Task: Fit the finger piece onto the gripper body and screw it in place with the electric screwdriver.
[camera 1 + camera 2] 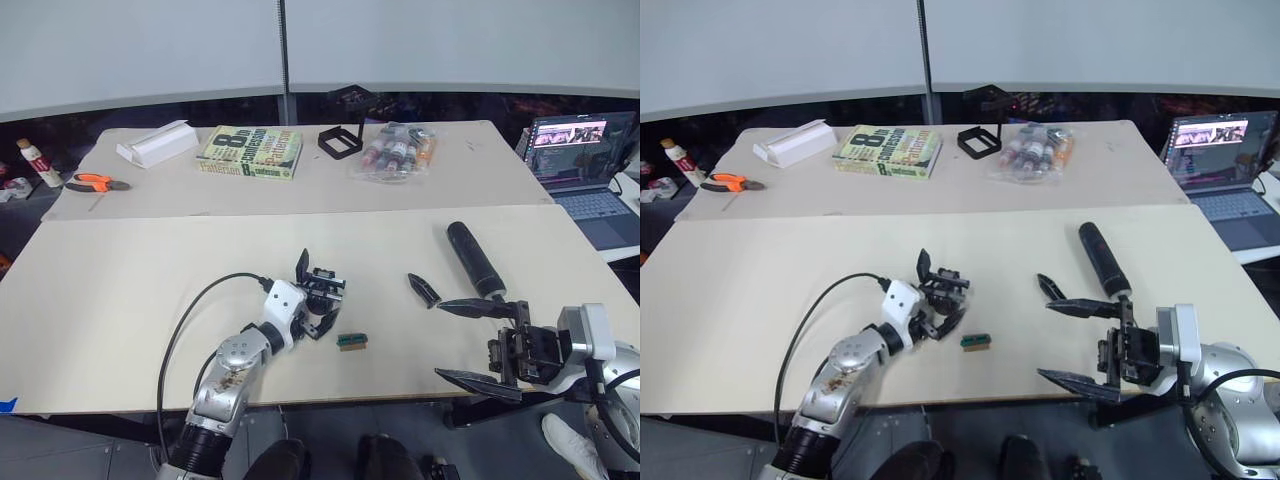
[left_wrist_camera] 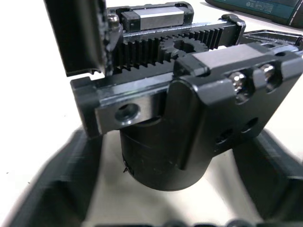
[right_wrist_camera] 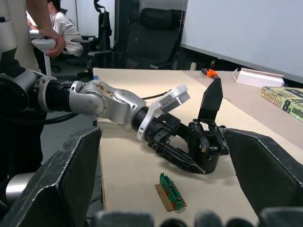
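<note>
We see the gripper body (image 1: 322, 290), a chunky black plastic block with a toothed rack, a small gear and silver screw heads on its face, resting on the pale matte table (image 1: 120, 290) near the front edge. The left gripper (image 1: 313, 298) reaches forward with its forearm low over the table, its two black fingers spread wide on either side of the block, one finger (image 3: 211, 101) standing up behind it and the other (image 3: 182, 158) lying along its near side. Just beside it on the right lies one small green block (image 1: 351, 341).

One finger piece (image 1: 423, 289), a small black wedge with a sharp tip, lies flat farther right, apart from everything. Beyond it one electric screwdriver (image 1: 474, 258), a smooth black cylinder, lies on the table with its nose toward the near edge; its bit seems to run under the right arm's upper finger, though we cannot be sure they touch.

The right gripper (image 1: 477, 346) hangs at the table's front edge, pointing toward the robot's left, its two long tapered fingers spread wide with nothing between them.

At the far side we count one book (image 1: 251, 152), one white box (image 1: 156, 143), one hollow black square frame (image 1: 340, 139), one bag of bottles (image 1: 398, 151) and one pair of orange-handled pliers (image 1: 95, 182).
</note>
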Action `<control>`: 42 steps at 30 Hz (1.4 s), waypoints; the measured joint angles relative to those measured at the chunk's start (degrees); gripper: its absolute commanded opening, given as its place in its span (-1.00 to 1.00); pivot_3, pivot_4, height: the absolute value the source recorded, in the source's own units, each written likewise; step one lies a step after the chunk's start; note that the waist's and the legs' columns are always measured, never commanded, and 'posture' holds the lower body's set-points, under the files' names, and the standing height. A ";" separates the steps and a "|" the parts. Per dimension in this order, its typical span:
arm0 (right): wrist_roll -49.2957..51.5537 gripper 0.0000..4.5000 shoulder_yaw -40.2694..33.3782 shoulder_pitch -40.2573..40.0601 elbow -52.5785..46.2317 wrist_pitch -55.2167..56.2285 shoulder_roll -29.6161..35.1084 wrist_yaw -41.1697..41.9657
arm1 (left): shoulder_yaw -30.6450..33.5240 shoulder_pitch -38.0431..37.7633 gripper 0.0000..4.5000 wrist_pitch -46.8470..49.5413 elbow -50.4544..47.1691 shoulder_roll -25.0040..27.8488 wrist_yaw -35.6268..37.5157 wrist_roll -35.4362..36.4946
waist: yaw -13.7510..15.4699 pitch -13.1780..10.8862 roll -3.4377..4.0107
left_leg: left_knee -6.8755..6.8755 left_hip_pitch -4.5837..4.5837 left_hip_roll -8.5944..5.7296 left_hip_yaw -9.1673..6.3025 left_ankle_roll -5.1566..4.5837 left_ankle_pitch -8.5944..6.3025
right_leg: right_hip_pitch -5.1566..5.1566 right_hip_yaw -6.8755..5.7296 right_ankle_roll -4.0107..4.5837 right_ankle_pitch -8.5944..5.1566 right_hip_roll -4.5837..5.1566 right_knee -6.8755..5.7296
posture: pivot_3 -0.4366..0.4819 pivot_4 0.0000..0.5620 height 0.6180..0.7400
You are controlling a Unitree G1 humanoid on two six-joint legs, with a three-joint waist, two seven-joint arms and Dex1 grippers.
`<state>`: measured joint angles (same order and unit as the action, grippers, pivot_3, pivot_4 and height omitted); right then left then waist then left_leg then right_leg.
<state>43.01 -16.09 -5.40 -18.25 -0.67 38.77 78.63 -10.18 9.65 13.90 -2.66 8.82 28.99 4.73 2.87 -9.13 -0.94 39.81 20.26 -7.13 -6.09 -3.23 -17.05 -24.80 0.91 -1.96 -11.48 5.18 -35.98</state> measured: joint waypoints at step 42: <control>-0.02 1.00 -0.66 -3.73 -1.93 0.04 0.05 -1.74 | 2.86 21.61 0.99 -26.54 37.66 7.79 36.06 4.59 | -1.08 -0.01 -0.02 | 0.05 0.38 -0.01 0.00 0.08 0.06 | -0.35 0.04 -0.06 0.05 -0.01 0.04 | -0.05 -0.47 1.00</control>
<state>42.99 -16.75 -9.14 -20.18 -0.64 38.82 76.90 -7.32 31.27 -12.65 35.00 16.61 65.05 9.32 1.79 -9.14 -0.96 39.86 20.63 -7.14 -6.09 -3.15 -17.00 -25.15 0.95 -2.01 -11.43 5.17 -35.94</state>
